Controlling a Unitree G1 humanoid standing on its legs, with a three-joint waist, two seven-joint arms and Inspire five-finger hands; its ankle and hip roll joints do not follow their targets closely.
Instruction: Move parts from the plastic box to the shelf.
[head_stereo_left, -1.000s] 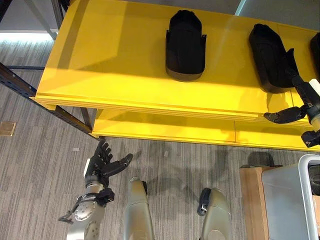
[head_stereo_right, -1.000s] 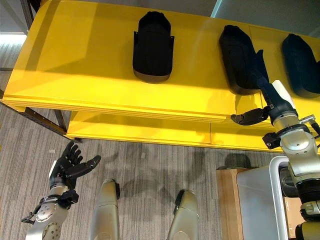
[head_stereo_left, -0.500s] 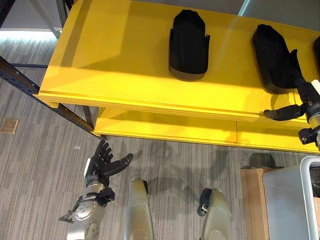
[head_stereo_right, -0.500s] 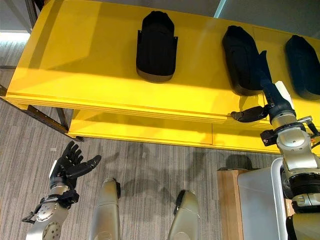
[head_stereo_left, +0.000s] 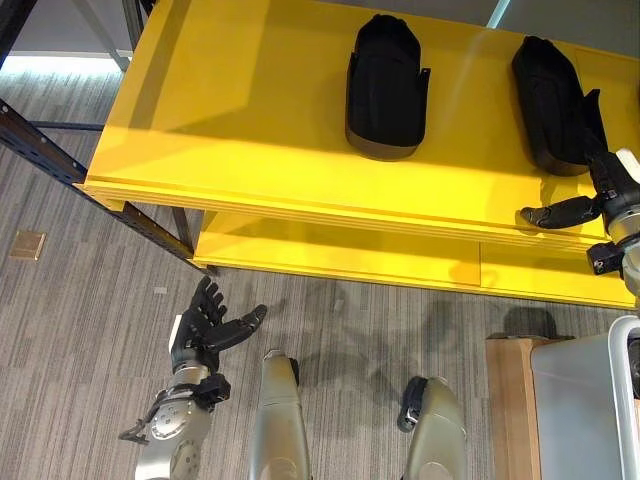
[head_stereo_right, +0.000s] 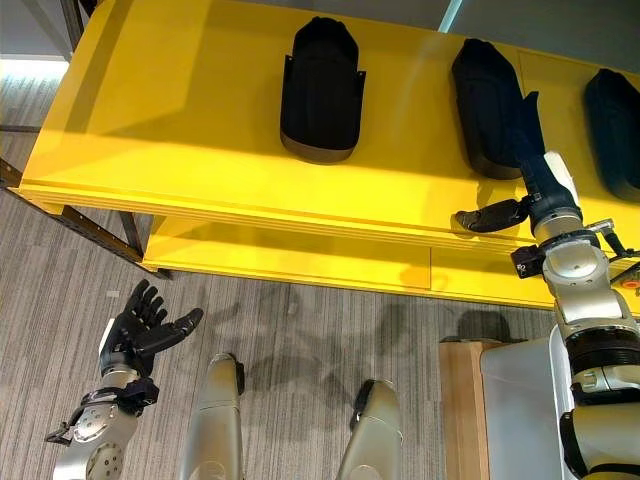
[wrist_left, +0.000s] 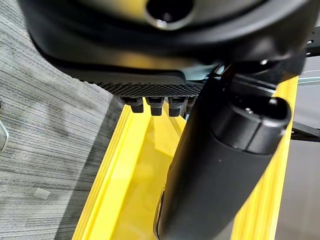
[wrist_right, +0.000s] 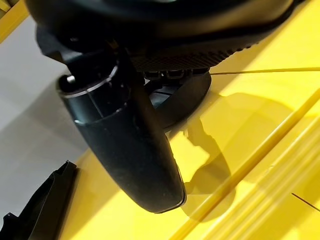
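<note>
Black moulded parts lie on the top board of a yellow shelf (head_stereo_left: 250, 130): one in the middle (head_stereo_left: 385, 85), one to its right (head_stereo_left: 555, 105), and a third at the far right (head_stereo_right: 615, 130). My right hand (head_stereo_right: 537, 165) is open, its straight fingers lying along the right side of the second part (head_stereo_right: 487, 110), thumb (head_stereo_right: 490, 215) spread over the shelf's front edge. It holds nothing. The right wrist view shows that part (wrist_right: 175, 100) just past the fingers. My left hand (head_stereo_left: 205, 325) hangs open low over the floor. The grey plastic box (head_stereo_left: 580, 400) stands at the lower right.
The box sits by a wooden stand (head_stereo_left: 505, 400). A lower yellow board (head_stereo_left: 330, 260) runs under the top one. A dark metal rack beam (head_stereo_left: 60, 165) slants at the left. The carpeted floor bears a small tan tile (head_stereo_left: 27, 245).
The whole view has shifted a little, so the camera moved. The right hand stays open beside the second part, slightly farther onto the shelf. The left hand has not moved.
</note>
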